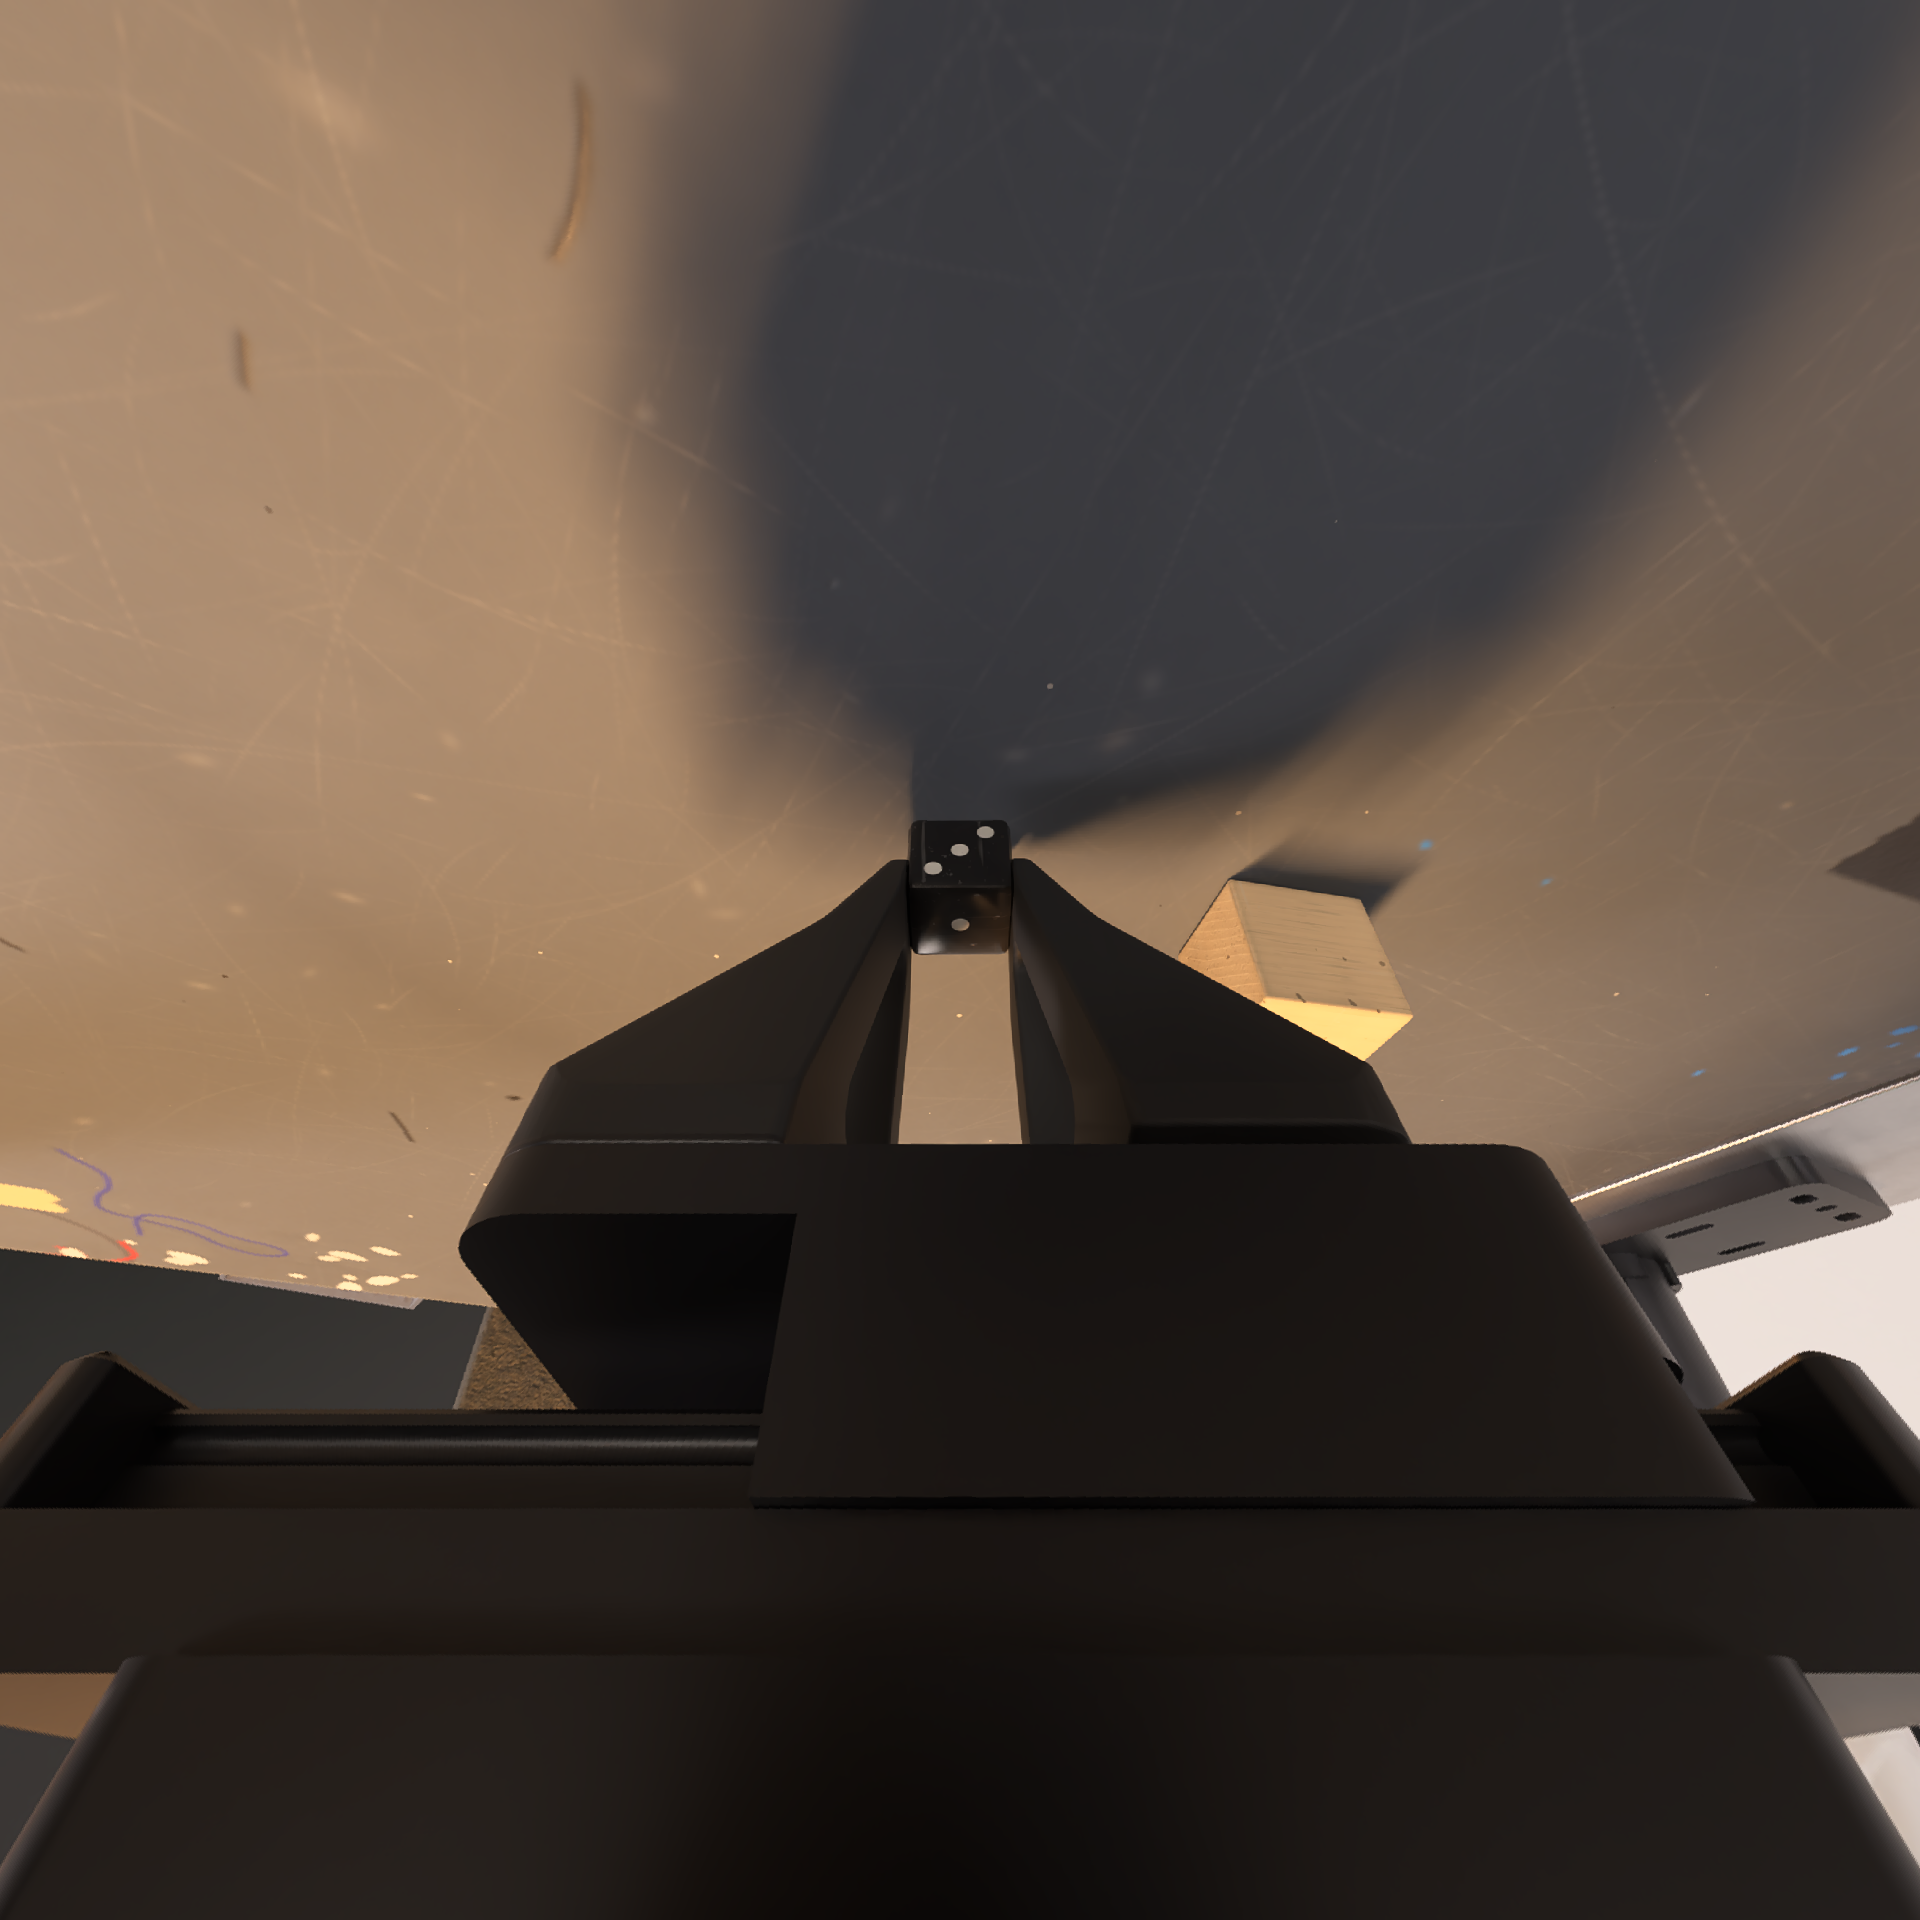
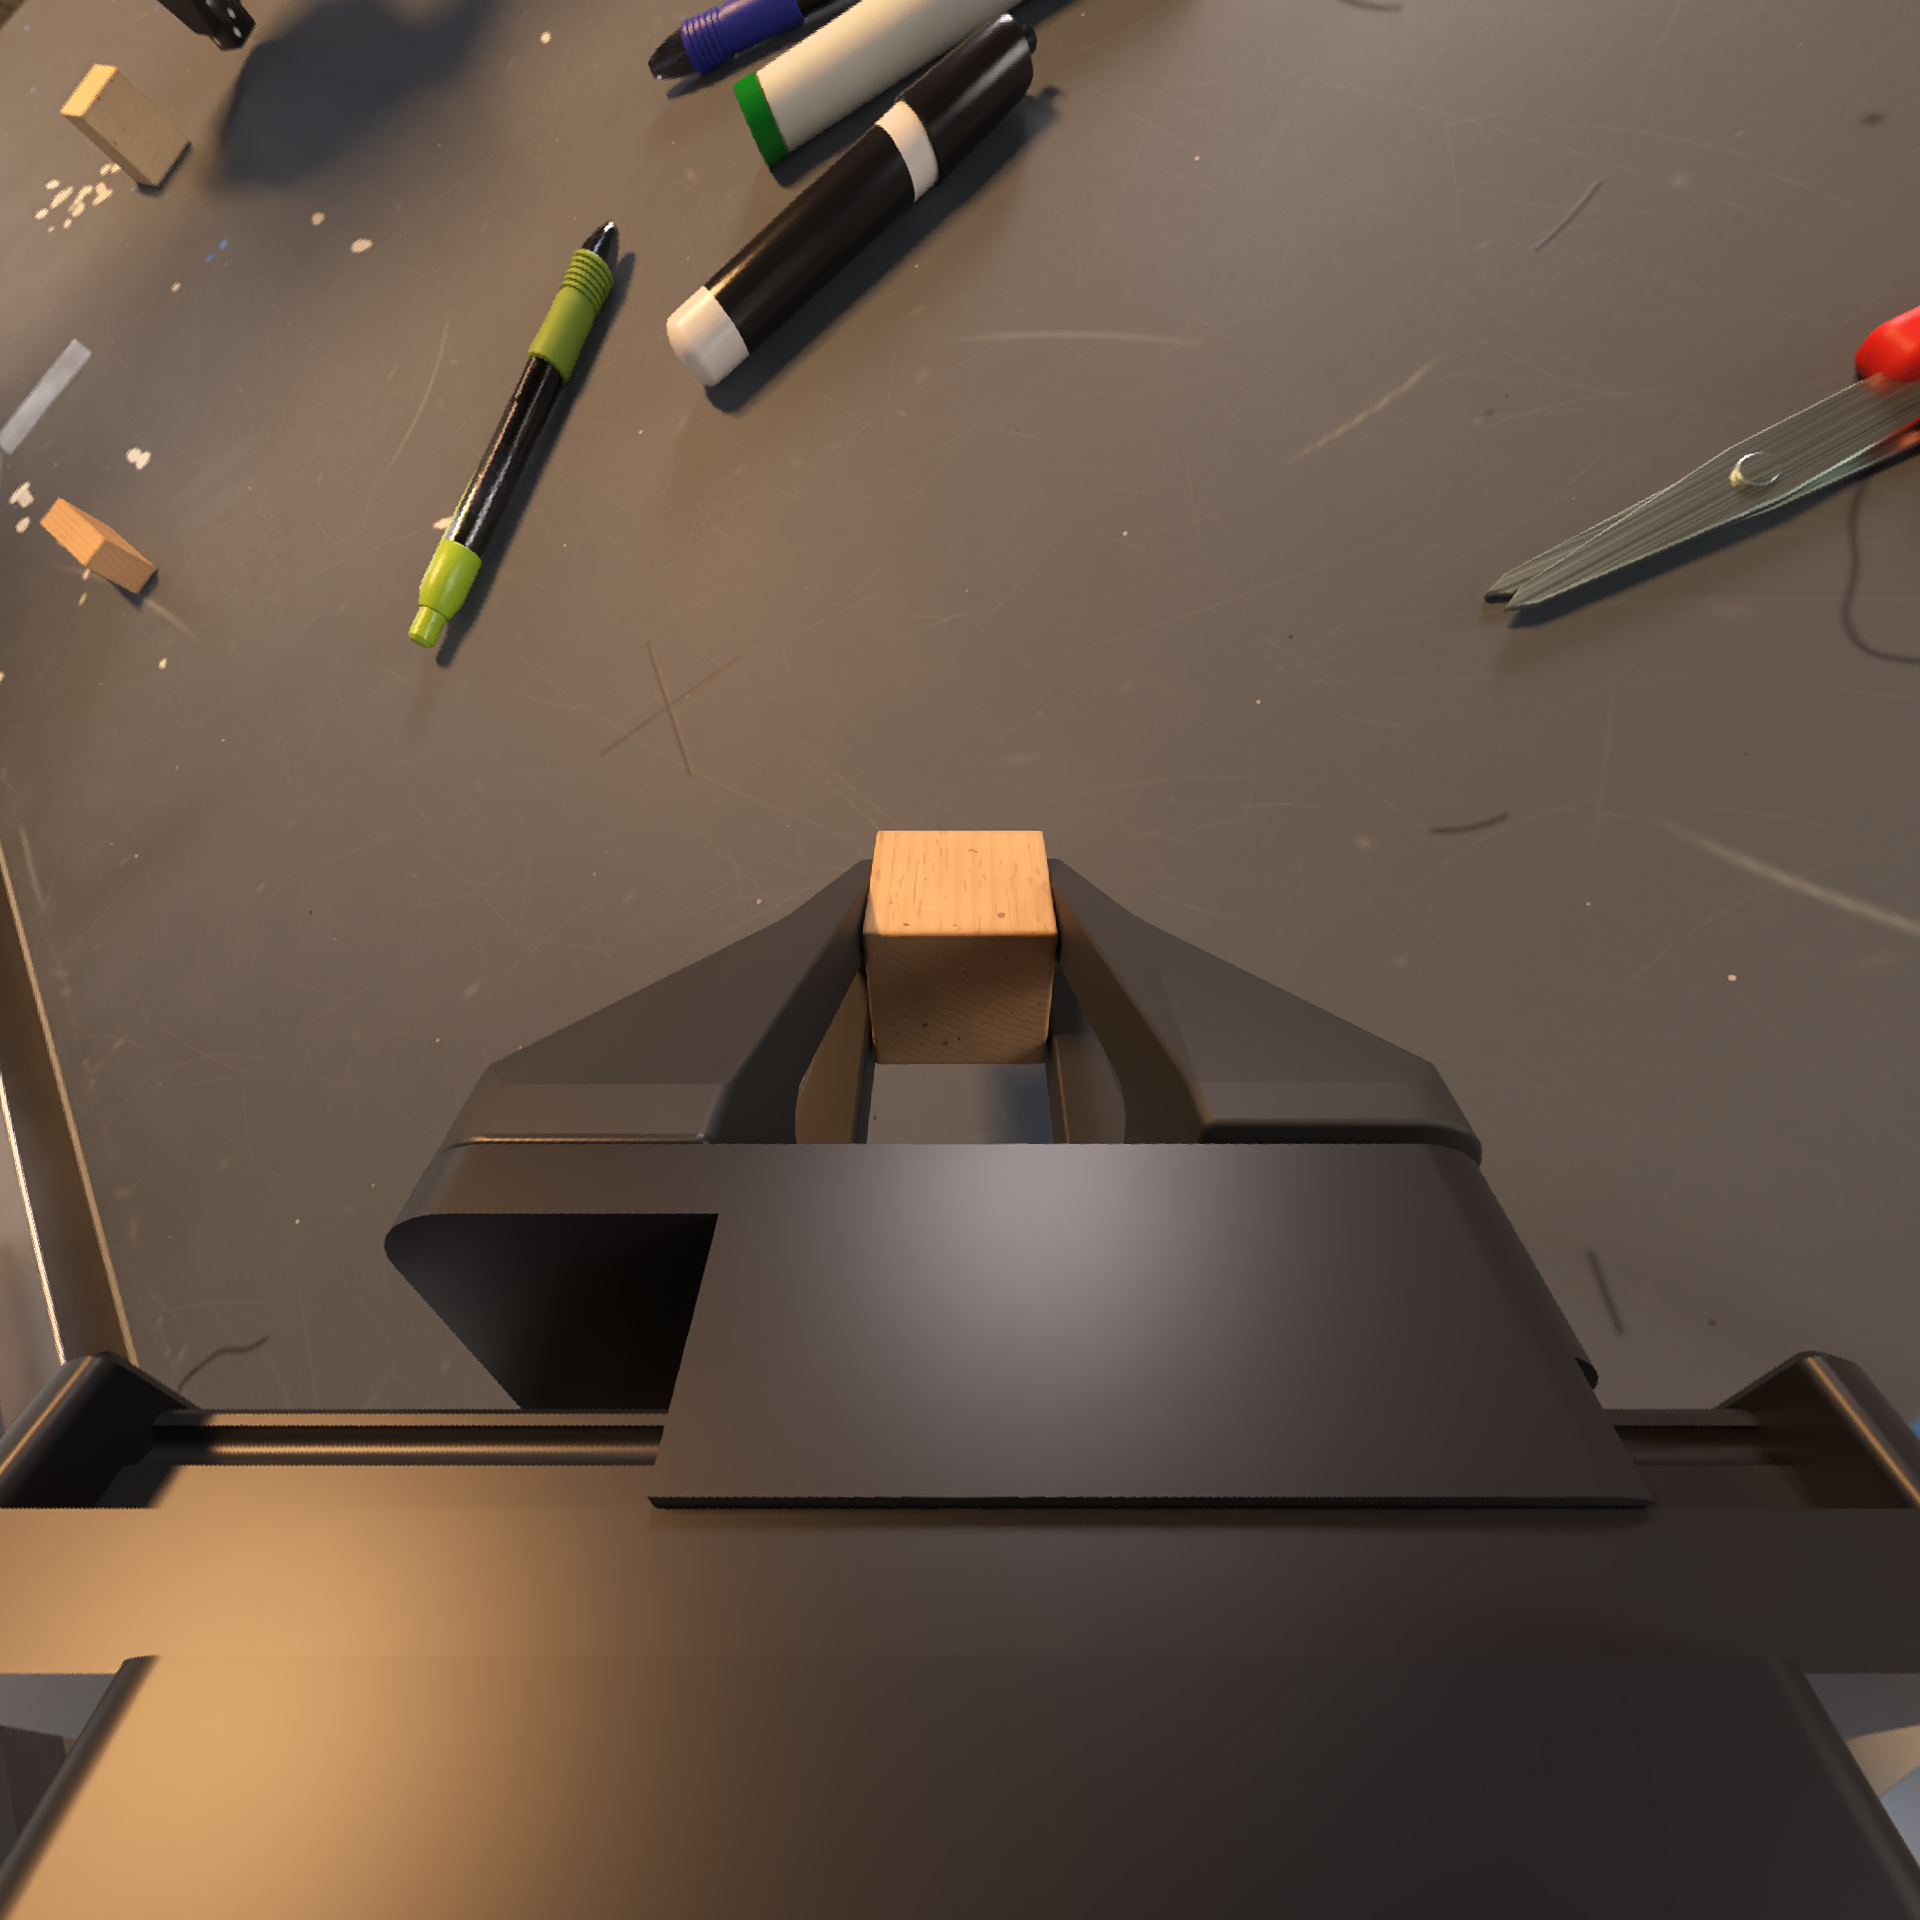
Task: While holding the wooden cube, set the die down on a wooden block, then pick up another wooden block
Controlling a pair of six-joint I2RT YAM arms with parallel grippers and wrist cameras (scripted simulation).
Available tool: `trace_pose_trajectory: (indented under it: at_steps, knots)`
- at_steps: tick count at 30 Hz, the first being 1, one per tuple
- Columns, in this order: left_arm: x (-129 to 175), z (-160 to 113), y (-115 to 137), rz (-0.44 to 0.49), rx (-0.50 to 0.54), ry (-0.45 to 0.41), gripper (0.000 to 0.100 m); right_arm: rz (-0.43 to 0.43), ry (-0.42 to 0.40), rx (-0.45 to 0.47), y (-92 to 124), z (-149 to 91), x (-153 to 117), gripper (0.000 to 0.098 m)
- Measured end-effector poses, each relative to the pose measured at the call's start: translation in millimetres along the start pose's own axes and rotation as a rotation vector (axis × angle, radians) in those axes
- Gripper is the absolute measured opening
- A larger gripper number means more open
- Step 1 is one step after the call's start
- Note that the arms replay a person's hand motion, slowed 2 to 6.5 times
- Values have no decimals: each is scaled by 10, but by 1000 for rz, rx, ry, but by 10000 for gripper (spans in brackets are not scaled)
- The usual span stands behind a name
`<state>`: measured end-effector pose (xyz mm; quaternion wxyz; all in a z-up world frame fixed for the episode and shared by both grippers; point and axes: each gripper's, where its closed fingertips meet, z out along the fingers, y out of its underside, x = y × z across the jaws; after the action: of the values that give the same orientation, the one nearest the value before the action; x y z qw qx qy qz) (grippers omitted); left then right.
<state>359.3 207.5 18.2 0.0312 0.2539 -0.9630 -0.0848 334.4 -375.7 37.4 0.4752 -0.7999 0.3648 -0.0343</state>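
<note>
My right gripper [image 2: 961, 961] is clamped on the wooden cube [image 2: 961, 914], both fingers pressed to its sides, and it hangs above the table [image 2: 1143, 623] with bare surface below it, so the holding part of the job is in hand. My left gripper [image 1: 959, 904] is closed on the black die [image 1: 959, 883] right at the fingertips, white pips showing on two faces. The die is off the table and not yet on any block, so I judge the placing step has not been done. One pale block [image 1: 1299, 961] lies on the table just to the right of the left fingers and looks like the nearest place to set the die, though I can't tell how high above it I am. From the right wrist view I see two blocks well off to the left, a far block [image 2: 125, 125] near the top corner and a near block [image 2: 99, 545] lower down; I cannot say which of them matches the one in the left view. Pens, markers and scissors [image 2: 1714, 488] lie scattered clear of both. Left to do: put the die on a block, let go, then take the other block with the freed left gripper.
</note>
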Motion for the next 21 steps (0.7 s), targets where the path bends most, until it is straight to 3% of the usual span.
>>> trace_pose_trajectory:
  at_steps: [14,18,21]
  knots:
    - [32,-46,26,-33,36,-23,158,7,-8,-1,0,0,-3,250]
    - [59,-210,11,-41,90,-35,158,7,-8,-1,0,0,-3,250]
    - [95,-481,-23,-52,175,-51,158,7,-8,-1,0,0,-2,250]
